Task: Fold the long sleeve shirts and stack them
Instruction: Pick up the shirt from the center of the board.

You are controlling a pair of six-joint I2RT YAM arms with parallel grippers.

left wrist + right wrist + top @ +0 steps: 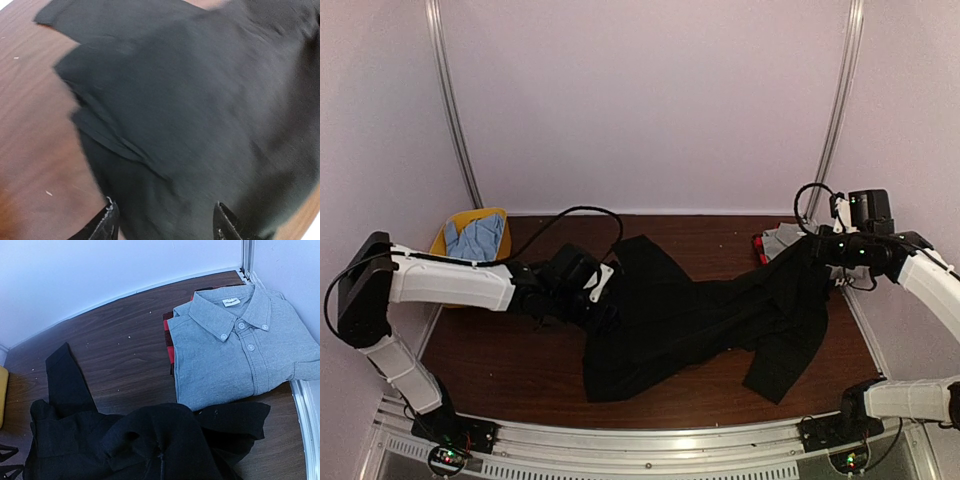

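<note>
The black shirt (pixel 700 315) lies spread unfolded across the middle of the table. My left gripper (pixel 600 292) is at its left edge, low over the cloth. In the left wrist view the gripper (pixel 165 225) is open, with black fabric (pixel 190 110) under and between the fingertips (pixel 107 222). My right gripper (pixel 817 250) holds the shirt's right end lifted. In the right wrist view bunched black cloth (pixel 165 440) hides the fingers. The grey shirt (pixel 235 347) lies folded with its placket buttoned at the back right corner (pixel 782 238).
A red and black folded garment (pixel 167 332) lies under the grey shirt. A yellow basket (pixel 450 232) holding blue cloth (pixel 478 238) stands at the back left. The table's metal rail (pixel 305 425) runs along the front edge.
</note>
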